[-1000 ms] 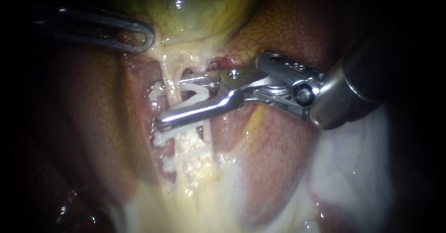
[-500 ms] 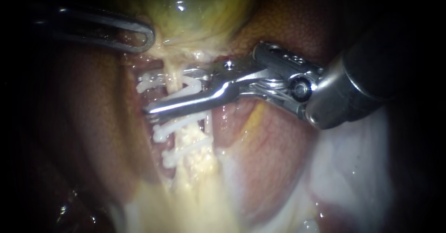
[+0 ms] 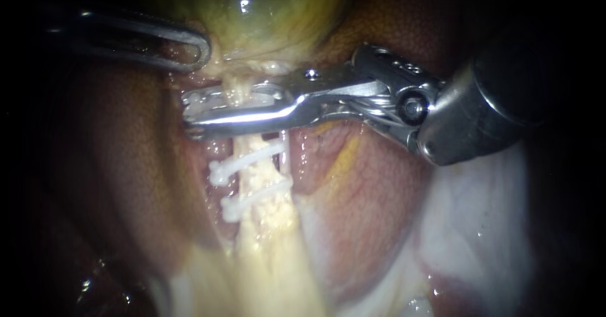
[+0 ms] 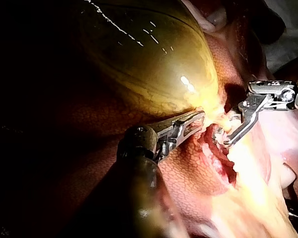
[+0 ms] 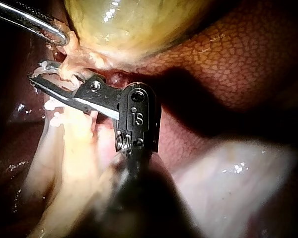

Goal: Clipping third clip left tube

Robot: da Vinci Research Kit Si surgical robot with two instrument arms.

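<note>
Clamping across the tube (image 3: 260, 178), the right instrument (image 3: 192, 112) is holding a white clip (image 3: 202, 102) between its jaws, which are lying nearly together and pressing on the clip from both sides. The tube is passing crosswise through the jaws, about midway along their length, with the clip wrapping it there. The clip's white ends are showing at and just beyond the jaw tips. The right wrist view is showing the same: pale tissue running between the two metal jaws, white plastic peeking out at their tips.

On the side of these jaws away from the gallbladder (image 3: 271, 14), two other clips (image 3: 243, 163) are sitting across the same tube. One is lying just beside the jaws and the second a little further along, each slanting and apart from the other. On the gallbladder side, the tube is merging into pale tissue (image 3: 235, 77) at the gallbladder's narrow end.

The left instrument (image 3: 201, 50) is gripping that pale tissue, its looped jaws lying shut on it from two sides, as the left wrist view is showing. Its tips are standing near the right instrument's jaws but apart from them. Speckled liver (image 3: 391, 26) is lying behind and beneath both pairs of jaws.
</note>
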